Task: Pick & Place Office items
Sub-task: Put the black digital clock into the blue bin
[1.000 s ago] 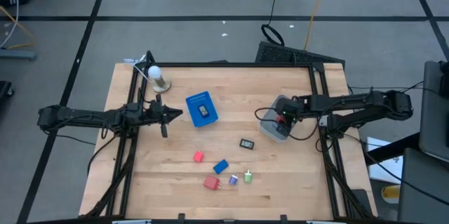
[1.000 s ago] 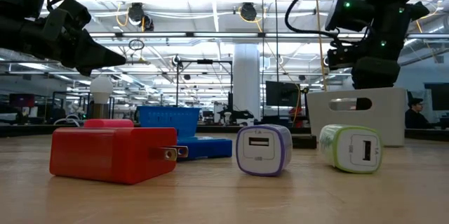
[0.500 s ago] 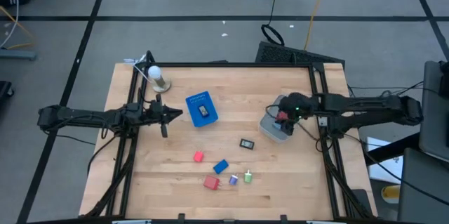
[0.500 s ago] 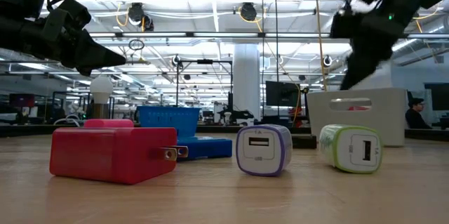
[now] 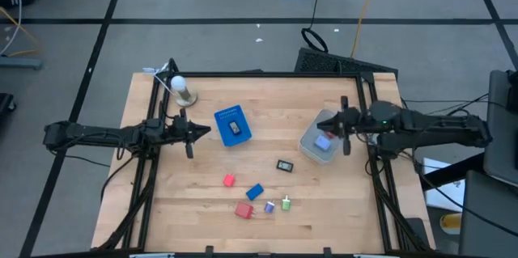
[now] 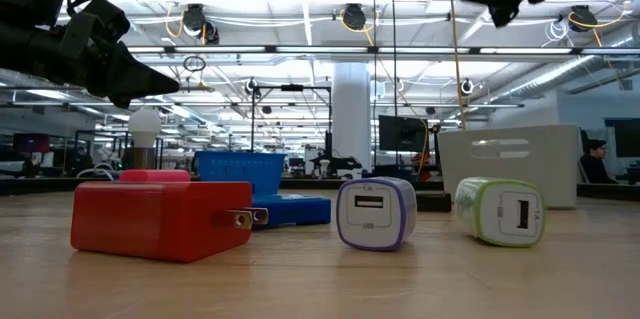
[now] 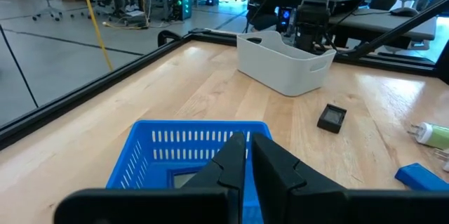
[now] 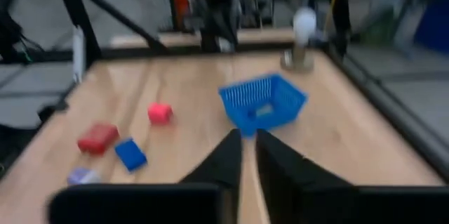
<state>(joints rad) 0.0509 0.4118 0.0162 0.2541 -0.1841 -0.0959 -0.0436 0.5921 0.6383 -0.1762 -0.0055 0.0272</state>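
The office items lie on the wooden table: a small red block (image 5: 229, 180), a blue block (image 5: 255, 192), a larger red block (image 5: 244, 209), a purple bit (image 5: 269, 207), a green bit (image 5: 286, 204) and a black piece (image 5: 284, 165). Another black piece (image 5: 235, 128) lies in the blue tray (image 5: 227, 116). My right gripper (image 5: 333, 131) hangs shut and level, high above the grey bin (image 5: 312, 149), holding nothing. My left gripper (image 5: 206, 133) waits shut, left of the blue tray.
A light bulb on a stand (image 5: 182, 88) is at the far left. Small coloured pieces (image 5: 323, 140) lie inside the grey bin. A dark frame (image 5: 259, 74) runs round the table. Bare wood lies between the tray and the bin.
My right gripper has risen out of the grey bin, tipped from pointing down to level, and drawn back toward the table's right edge. The bin and the pieces on the table have stayed where they were.
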